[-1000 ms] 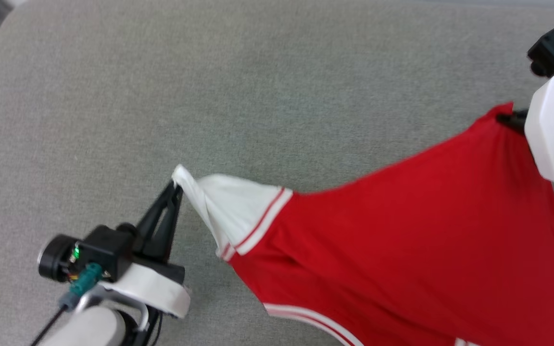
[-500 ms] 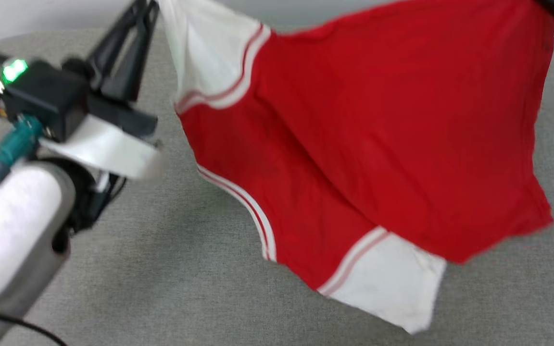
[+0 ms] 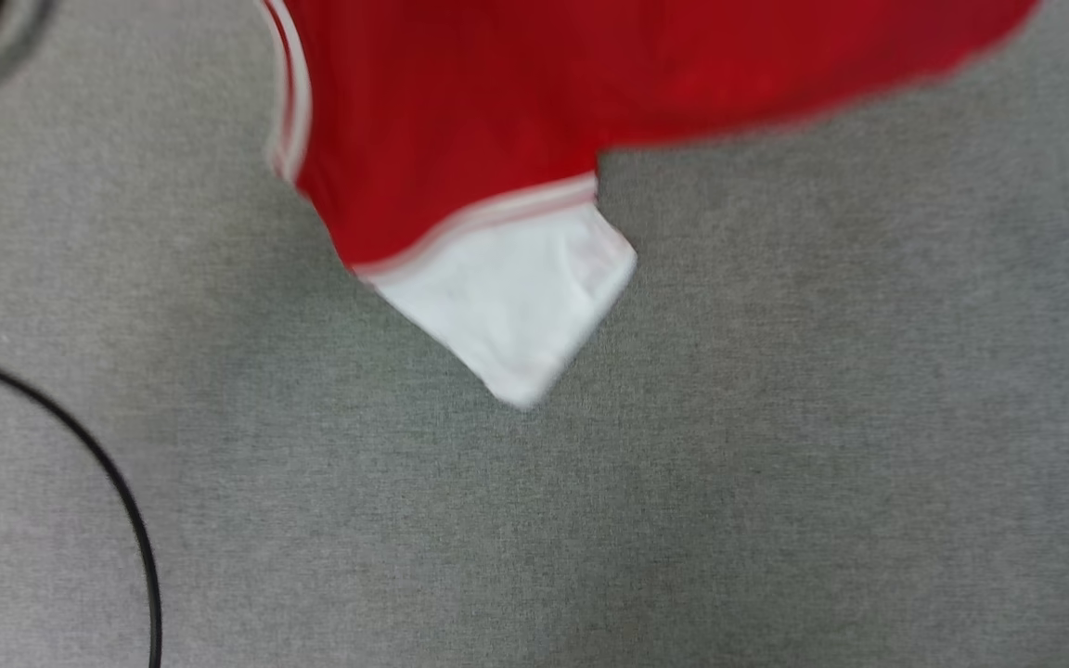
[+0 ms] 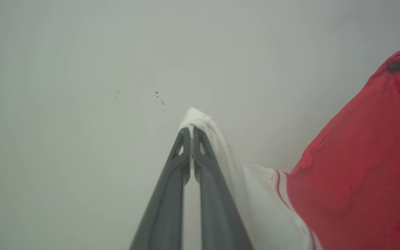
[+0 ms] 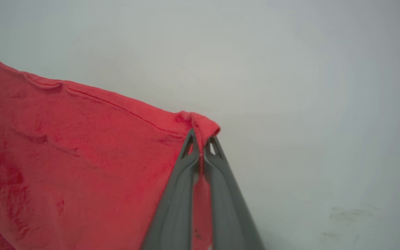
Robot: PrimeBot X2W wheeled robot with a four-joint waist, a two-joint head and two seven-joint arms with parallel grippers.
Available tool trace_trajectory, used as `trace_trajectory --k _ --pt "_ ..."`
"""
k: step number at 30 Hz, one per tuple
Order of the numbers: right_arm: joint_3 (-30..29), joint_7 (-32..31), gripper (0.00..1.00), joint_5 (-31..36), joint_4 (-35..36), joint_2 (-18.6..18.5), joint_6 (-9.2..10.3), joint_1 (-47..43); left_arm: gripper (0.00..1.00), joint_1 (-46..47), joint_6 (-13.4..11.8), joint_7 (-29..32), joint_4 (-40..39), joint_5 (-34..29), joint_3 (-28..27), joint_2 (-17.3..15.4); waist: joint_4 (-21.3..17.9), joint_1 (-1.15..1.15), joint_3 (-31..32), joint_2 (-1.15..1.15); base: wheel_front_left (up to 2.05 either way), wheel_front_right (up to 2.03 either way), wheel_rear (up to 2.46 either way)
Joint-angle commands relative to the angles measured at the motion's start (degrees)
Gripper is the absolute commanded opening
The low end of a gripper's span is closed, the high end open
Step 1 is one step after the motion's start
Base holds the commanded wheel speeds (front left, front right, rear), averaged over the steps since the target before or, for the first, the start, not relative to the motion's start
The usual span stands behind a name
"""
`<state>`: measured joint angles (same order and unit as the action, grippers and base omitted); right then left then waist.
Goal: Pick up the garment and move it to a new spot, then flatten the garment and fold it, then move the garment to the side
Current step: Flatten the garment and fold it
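Above the grey fabric surface (image 3: 822, 445), the red jersey T-shirt (image 3: 516, 83) hangs spread between both arms. Jaws of the left gripper (image 4: 190, 131) pinch the tip of one white sleeve (image 4: 255, 194); those of the right gripper (image 5: 202, 140) pinch a red hem corner. Its second sleeve (image 3: 507, 297) dangles; a black cable (image 3: 117, 482) curves at lower left.

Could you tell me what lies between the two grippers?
The garment, pinched by the left gripper and right gripper, spans the gap, as the left wrist view shows.
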<state>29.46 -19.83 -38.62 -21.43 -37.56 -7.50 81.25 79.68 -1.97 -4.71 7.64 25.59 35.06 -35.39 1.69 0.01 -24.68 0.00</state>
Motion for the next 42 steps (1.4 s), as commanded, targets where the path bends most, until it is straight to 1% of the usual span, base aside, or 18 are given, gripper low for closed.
trace_trajectory --k 1,8,10,13,17,21,25,30,33,36,40,41,42 --pt "-0.5 0.4 0.00 1.3 -0.8 0.9 0.02 2.1 0.00 2.3 0.5 -0.3 1.0 -0.4 0.0 0.8 0.2 -0.01 -2.0 0.00 0.00 0.00 0.00" --pt "-2.2 2.1 0.00 9.1 -7.6 5.4 0.02 13.5 0.00 18.3 3.6 -2.2 11.2 -2.4 -0.7 4.9 0.5 -0.01 -6.5 0.00 0.00 0.00 0.00" --pt "-1.4 2.4 0.00 11.4 -9.2 6.2 0.02 16.9 0.00 22.7 4.6 -2.7 14.1 -3.2 -0.7 5.3 0.3 -0.01 -7.7 0.00 0.00 0.00 0.00" --pt "-1.0 3.1 0.00 13.1 -11.8 7.9 0.02 21.8 0.00 28.4 6.0 -3.6 18.6 -4.1 -0.3 6.1 0.1 -0.01 -9.1 0.00 0.00 0.00 0.00" --pt "-0.2 4.6 0.00 14.3 -15.6 9.8 0.02 26.9 0.00 33.7 7.4 -5.0 24.5 -4.7 0.4 7.0 -0.2 -0.01 -10.7 0.00 0.00 0.00 0.00" --pt "1.0 6.9 0.00 14.7 -19.3 11.2 0.02 29.4 0.00 36.2 8.1 -6.8 29.3 -4.5 1.4 8.1 -0.2 -0.01 -11.9 0.00 0.00 0.00 0.00" --pt "2.9 9.0 0.00 13.3 -22.4 11.8 0.02 28.7 0.00 35.0 8.6 -8.6 33.2 -3.4 1.9 8.9 -0.1 -0.01 -12.4 0.00 0.00 0.00 0.00" --pt "7.1 11.5 0.00 11.0 -25.0 11.9 0.02 24.3 0.00 30.5 9.1 -10.0 36.5 -2.5 4.1 10.3 -0.3 -0.01 -11.9 0.00 0.00 0.00 0.00" --pt "9.7 12.8 0.00 9.4 -26.1 11.9 0.02 21.0 0.00 26.7 9.3 -10.3 37.4 -1.4 4.9 10.3 -0.4 -0.01 -10.8 0.00 0.00 0.00 0.00" --pt "12.1 14.3 0.00 7.1 -26.7 12.0 0.02 16.9 0.00 21.6 9.3 -10.5 37.3 -0.5 5.6 10.1 -0.4 -0.01 -9.2 0.00 0.00 0.00 0.00" --pt "16.3 15.5 0.00 4.1 -26.1 11.4 0.02 11.0 0.00 13.6 9.3 -10.5 34.3 0.9 5.6 9.1 -0.3 -0.01 -6.6 0.00 0.00 0.00 0.00" --pt "16.3 15.5 0.00 4.1 -26.1 11.4 0.02 11.0 0.00 13.6 9.3 -10.5 34.3 0.9 5.6 9.1 -0.3 -0.01 -6.6 0.00 0.00 0.00 0.00" --pt "17.4 15.8 0.00 3.4 -25.8 11.0 0.02 9.5 0.00 11.2 9.3 -10.5 33.3 0.8 5.7 8.8 -0.2 -0.01 -5.8 0.00 0.00 0.00 0.00"
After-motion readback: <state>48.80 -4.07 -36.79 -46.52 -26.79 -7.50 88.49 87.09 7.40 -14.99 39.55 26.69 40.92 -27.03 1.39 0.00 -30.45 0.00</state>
